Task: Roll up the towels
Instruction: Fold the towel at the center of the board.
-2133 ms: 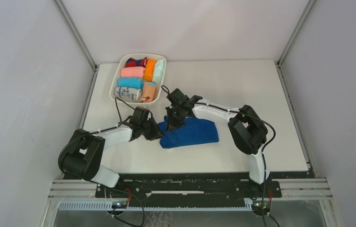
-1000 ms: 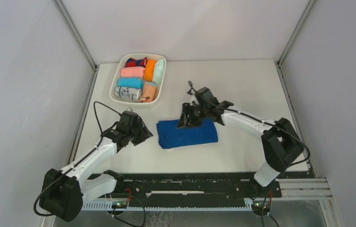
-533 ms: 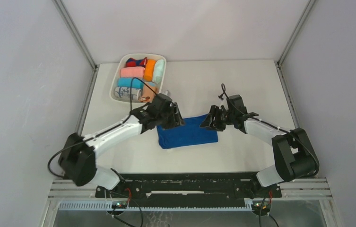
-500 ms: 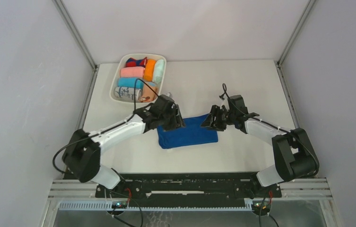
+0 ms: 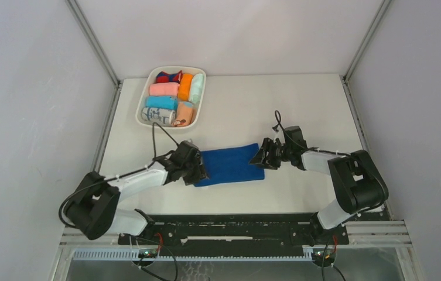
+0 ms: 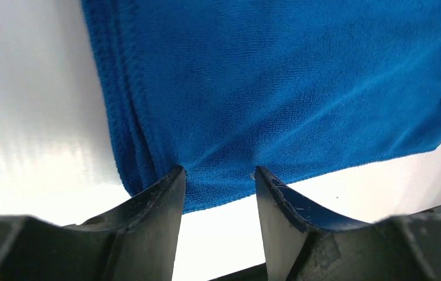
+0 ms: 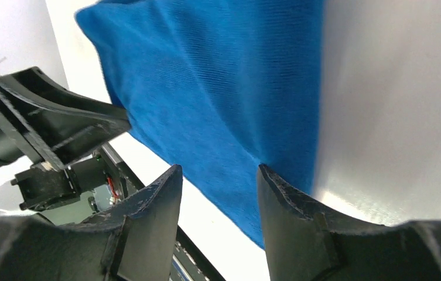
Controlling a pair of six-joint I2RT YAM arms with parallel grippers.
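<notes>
The royal-blue towel [image 5: 229, 165] lies folded flat on the white table; it also shows in the left wrist view [image 6: 265, 76] and the right wrist view [image 7: 224, 88]. My left gripper [image 5: 198, 171] is open at the towel's near-left corner, its fingertips [image 6: 165, 193] resting on the layered edge, jaws apart [image 6: 221, 175]. My right gripper [image 5: 263, 157] is open at the towel's right edge, tips on the cloth [image 7: 218, 172]. A peach-orange roll [image 5: 185, 113] lies in the tray's near right corner; its spots cannot be made out.
A white tray [image 5: 175, 68] at the back left holds pink, light-blue, orange, mint, white printed and red-blue rolls. Grey walls and metal posts enclose the table. The black mounting rail [image 5: 229, 231] runs along the near edge.
My left gripper has moved from the towel's far-left edge down to its near-left corner. My right gripper has dropped lower at the right edge. The towel lies flatter and slightly shifted.
</notes>
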